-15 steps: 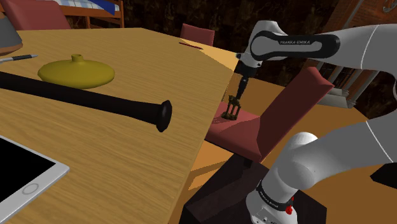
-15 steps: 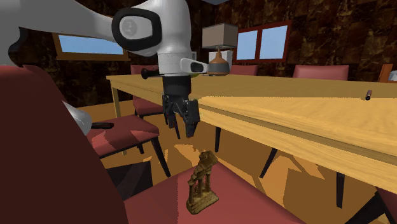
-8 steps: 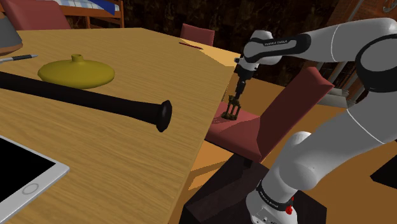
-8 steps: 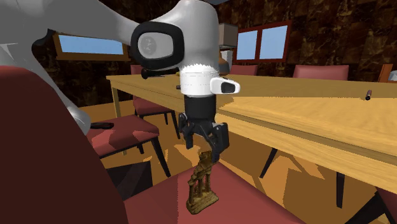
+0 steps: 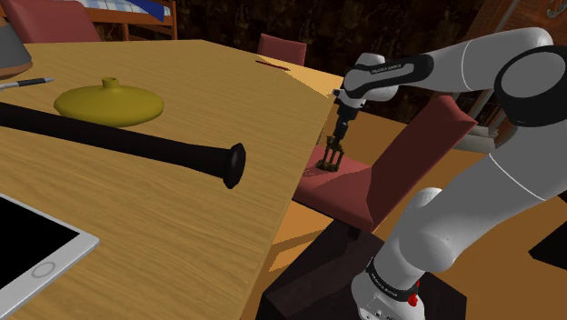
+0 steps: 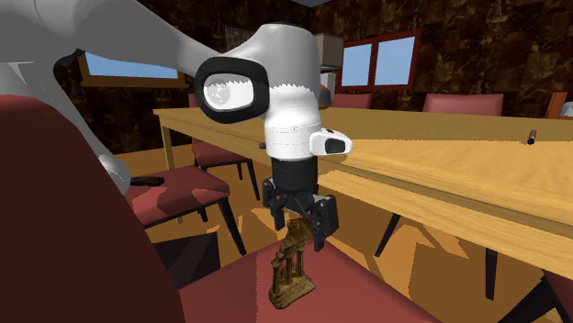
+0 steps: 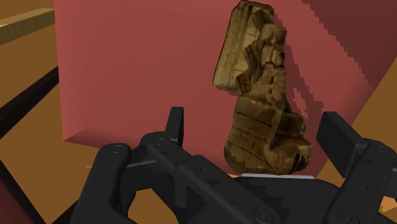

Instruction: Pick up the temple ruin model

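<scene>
The temple ruin model [image 5: 332, 160] is a small brown-gold piece with columns, standing upright on the red seat [image 5: 343, 189] of a chair beside the table. In the second exterior view the model [image 6: 292, 272] rises from the seat [image 6: 241, 295] with my gripper [image 6: 299, 231] right above it, open, fingertips level with its top. In the wrist view the model [image 7: 261, 114] lies between the two spread fingers [image 7: 174, 125] of the gripper [image 7: 257, 132], which do not touch it. My gripper [image 5: 336, 141] hangs over the model at the table's edge.
The wooden table [image 5: 182, 209] bears a black baseball bat [image 5: 118, 145], a flat yellow object [image 5: 109, 102] and a white tablet [image 5: 36, 245]. The chair's red back [image 5: 413, 155] rises close beside the arm. The table edge [image 6: 441, 179] runs just behind the gripper.
The gripper has come down over the model and turned about its axis. Its open fingers now reach the model's top. The model has not moved.
</scene>
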You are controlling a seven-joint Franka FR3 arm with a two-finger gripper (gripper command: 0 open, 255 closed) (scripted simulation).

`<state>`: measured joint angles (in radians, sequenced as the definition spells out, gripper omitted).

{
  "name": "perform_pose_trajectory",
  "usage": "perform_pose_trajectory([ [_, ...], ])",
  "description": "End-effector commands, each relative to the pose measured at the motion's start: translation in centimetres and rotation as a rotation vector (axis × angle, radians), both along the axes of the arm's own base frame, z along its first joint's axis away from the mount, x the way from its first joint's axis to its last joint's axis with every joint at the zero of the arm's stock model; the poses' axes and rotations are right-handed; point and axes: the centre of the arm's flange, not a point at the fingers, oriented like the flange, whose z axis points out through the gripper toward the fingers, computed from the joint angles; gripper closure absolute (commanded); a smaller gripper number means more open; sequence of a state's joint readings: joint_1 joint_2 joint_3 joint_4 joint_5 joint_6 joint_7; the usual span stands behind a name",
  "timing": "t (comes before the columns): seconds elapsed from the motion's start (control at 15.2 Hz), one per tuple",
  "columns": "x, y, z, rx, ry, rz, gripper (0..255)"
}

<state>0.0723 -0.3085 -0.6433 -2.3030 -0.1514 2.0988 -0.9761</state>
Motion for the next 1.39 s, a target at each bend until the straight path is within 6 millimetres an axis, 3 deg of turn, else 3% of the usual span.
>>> perform_pose_trajectory([
  [0.0,-0.1,0.0,-1.6,0.004,0.028,-0.005,0],
  [0.07,0.1,0.2,-1.7,0.004,0.028,-0.005,255],
  [0.66,-0.1,0.0,-1.6,0.004,0.028,-0.005,255],
  [1.32,-0.1,0.0,3.7,0.004,0.028,-0.005,255],
])
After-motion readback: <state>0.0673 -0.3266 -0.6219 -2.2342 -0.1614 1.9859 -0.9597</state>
